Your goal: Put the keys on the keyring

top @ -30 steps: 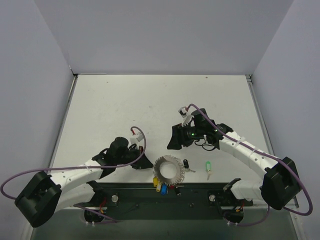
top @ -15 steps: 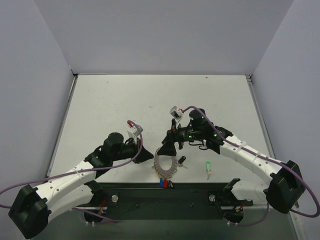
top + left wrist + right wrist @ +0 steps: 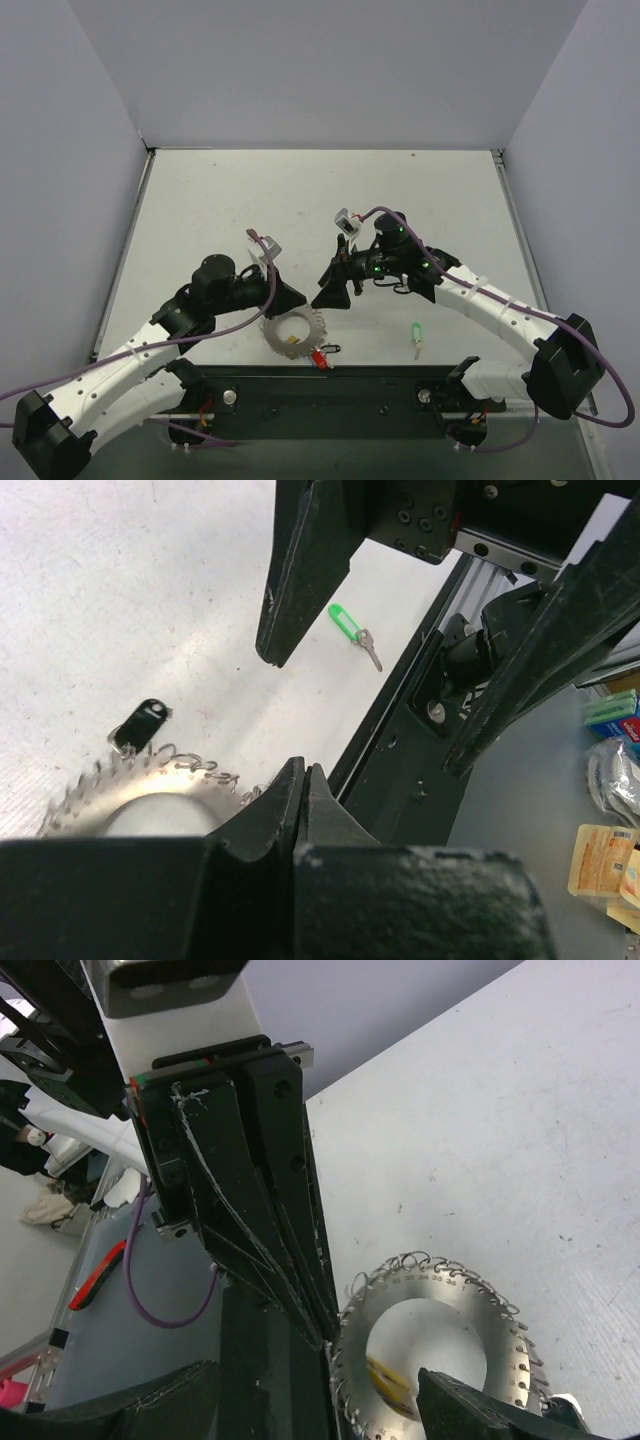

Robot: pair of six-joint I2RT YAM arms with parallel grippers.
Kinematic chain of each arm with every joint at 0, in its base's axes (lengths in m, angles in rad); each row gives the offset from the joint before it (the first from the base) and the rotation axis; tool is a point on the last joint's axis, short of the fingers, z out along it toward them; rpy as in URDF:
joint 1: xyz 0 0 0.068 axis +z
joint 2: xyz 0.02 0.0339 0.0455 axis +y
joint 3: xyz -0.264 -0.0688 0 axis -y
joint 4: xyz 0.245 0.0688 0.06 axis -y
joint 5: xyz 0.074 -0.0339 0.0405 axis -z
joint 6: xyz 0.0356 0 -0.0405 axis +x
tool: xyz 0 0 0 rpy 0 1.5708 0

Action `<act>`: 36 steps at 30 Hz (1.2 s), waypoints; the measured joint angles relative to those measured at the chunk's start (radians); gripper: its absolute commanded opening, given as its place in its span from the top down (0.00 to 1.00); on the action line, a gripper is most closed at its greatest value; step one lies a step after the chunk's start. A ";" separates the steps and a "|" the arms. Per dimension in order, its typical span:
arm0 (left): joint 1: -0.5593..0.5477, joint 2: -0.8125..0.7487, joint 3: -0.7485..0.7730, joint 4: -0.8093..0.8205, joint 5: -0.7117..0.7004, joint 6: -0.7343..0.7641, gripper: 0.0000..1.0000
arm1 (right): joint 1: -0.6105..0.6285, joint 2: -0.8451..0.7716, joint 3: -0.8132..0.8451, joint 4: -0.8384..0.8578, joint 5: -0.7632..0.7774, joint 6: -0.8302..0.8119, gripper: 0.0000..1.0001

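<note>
Since a second ago, the large silvery scalloped metal keyring (image 3: 430,1282) has slid left, toward my left arm, with a small red-headed key (image 3: 320,356) at its near rim. My left gripper (image 3: 298,298) sits at the ring's rim, fingers pressed together. My right gripper (image 3: 328,293) has swung in beside it, jaws now spread and empty. The green-headed key (image 3: 416,334) lies unmoved.

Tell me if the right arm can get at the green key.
Probably yes: the green key lies alone on bare table, and the right gripper, over by the keyring, is open.
</note>
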 measured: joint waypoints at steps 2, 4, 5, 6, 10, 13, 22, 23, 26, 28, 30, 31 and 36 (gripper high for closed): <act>0.001 -0.002 0.008 0.002 0.004 0.002 1.00 | 0.000 0.000 0.000 0.000 0.000 -0.001 0.20; 0.001 0.000 0.008 0.002 0.006 0.001 1.00 | 0.000 0.000 0.000 0.000 0.001 -0.002 0.20; 0.001 0.003 0.008 0.002 0.007 0.001 1.00 | 0.000 0.000 0.000 0.000 0.001 -0.004 0.20; 0.001 0.005 0.008 0.002 0.008 0.001 1.00 | -0.001 0.000 0.000 0.000 0.002 -0.004 0.19; 0.007 0.007 -0.011 0.000 -0.014 -0.005 0.99 | -0.001 0.000 0.000 0.000 0.016 -0.008 0.19; 0.040 0.003 -0.051 -0.002 -0.035 -0.032 0.77 | -0.001 0.000 0.000 -0.001 0.027 -0.013 0.18; 0.233 -0.164 -0.146 -0.217 -0.156 -0.235 0.46 | 0.060 0.148 0.042 -0.060 0.148 -0.052 0.36; 0.240 -0.182 -0.142 -0.256 -0.180 -0.255 0.46 | 0.070 0.189 0.060 -0.073 0.162 -0.054 0.49; 0.252 -0.211 -0.122 -0.365 -0.250 -0.299 0.44 | 0.101 0.336 0.159 -0.135 0.202 -0.061 0.74; 0.261 -0.219 -0.107 -0.426 -0.296 -0.322 0.44 | 0.127 0.453 0.262 -0.187 0.241 -0.077 0.83; 0.270 -0.222 -0.098 -0.463 -0.325 -0.334 0.43 | 0.148 0.562 0.356 -0.229 0.269 -0.092 0.99; 0.274 -0.224 -0.094 -0.480 -0.343 -0.341 0.43 | 0.158 0.597 0.383 -0.241 0.279 -0.099 1.00; 0.305 -0.244 -0.082 -0.517 -0.394 -0.352 0.42 | 0.221 0.747 0.498 -0.325 0.303 -0.113 1.00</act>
